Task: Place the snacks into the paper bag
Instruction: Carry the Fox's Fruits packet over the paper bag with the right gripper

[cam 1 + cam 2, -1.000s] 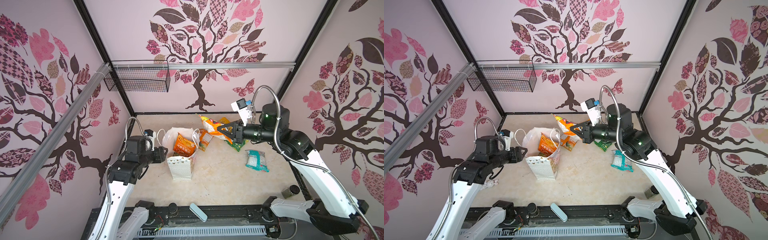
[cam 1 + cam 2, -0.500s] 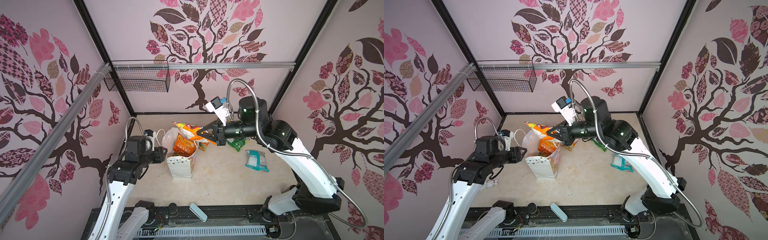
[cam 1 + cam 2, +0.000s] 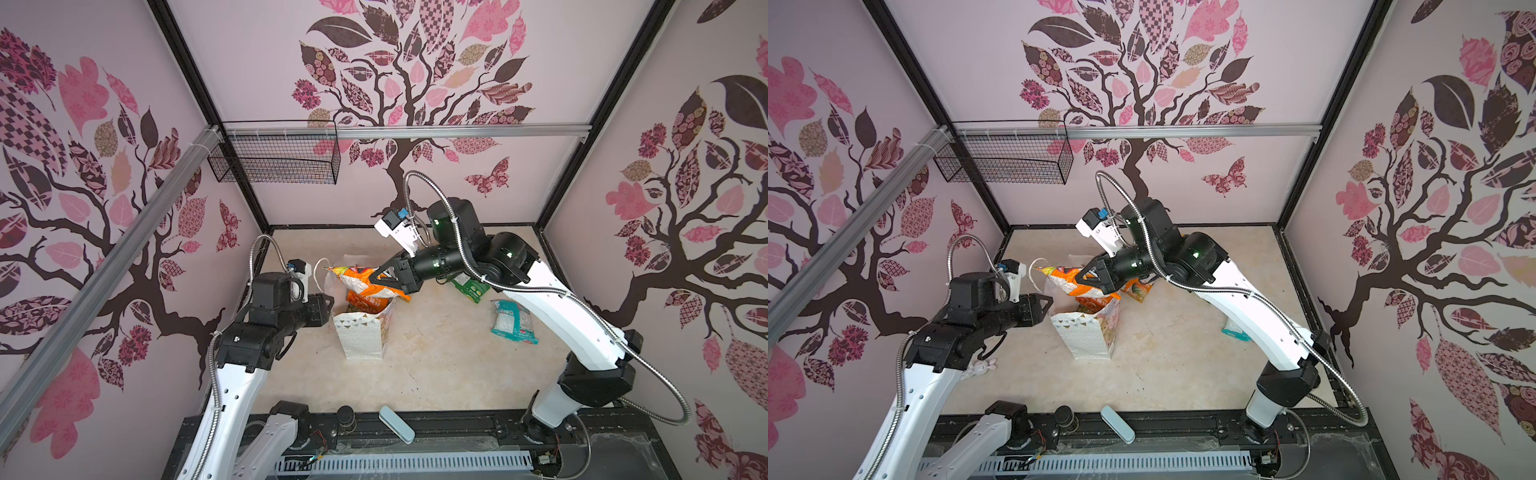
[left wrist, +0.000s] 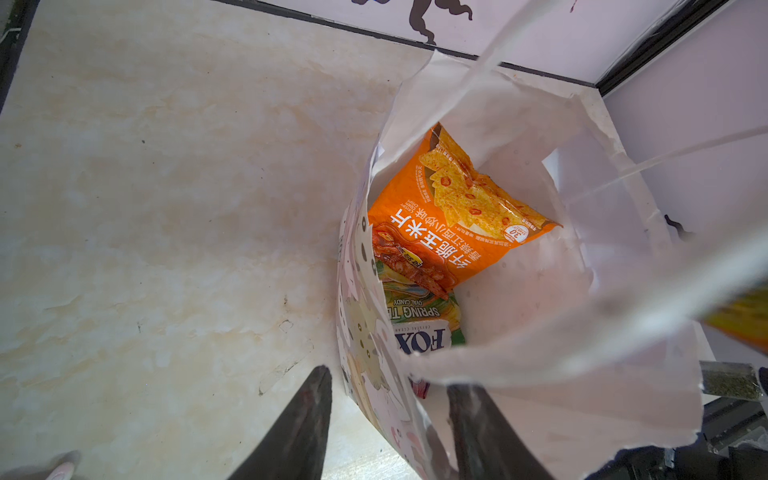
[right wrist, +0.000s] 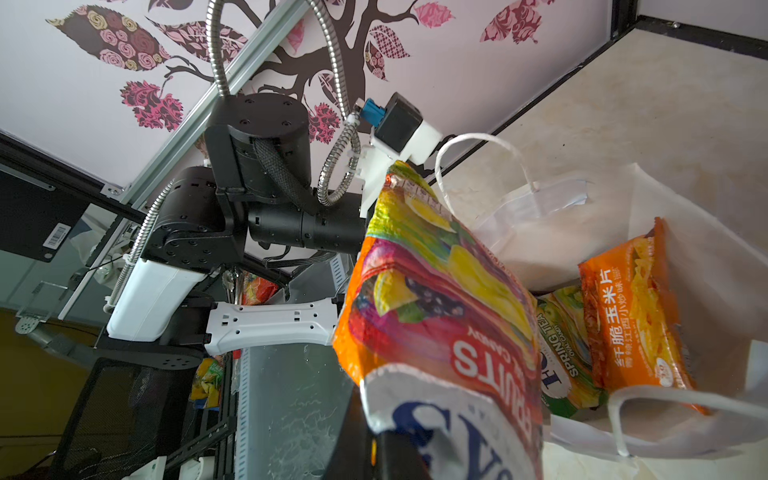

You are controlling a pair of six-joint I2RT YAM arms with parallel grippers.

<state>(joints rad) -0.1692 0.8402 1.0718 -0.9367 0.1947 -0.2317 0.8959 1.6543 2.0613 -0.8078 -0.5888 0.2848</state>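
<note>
The white paper bag (image 3: 359,336) (image 3: 1088,336) stands upright, mouth open. My left gripper (image 3: 330,305) (image 4: 392,415) is open and straddles the bag's near wall (image 4: 357,324), with one finger (image 4: 307,415) outside and one inside. An orange chips packet (image 4: 449,224) (image 5: 631,316) and a green FOX'S packet (image 4: 419,316) (image 5: 557,340) lie inside. My right gripper (image 3: 374,281) (image 3: 1081,279) (image 5: 376,453) is shut on a multicolour FOX'S packet (image 3: 357,282) (image 5: 436,299), held just above the bag's mouth. A green packet (image 3: 469,286) and a teal packet (image 3: 514,322) lie on the table to the right.
A black wire basket (image 3: 274,162) hangs on the back-left rail. A pale blue case (image 3: 397,417) and a black-lidded jar (image 3: 345,415) sit at the front edge. Another orange packet (image 3: 1138,289) lies behind the bag, under my right arm. A small white toy (image 3: 982,368) lies by my left arm.
My right gripper has carried the multicolour packet leftwards from over the pile to just above the bag's mouth. The left arm has stayed at the bag.
</note>
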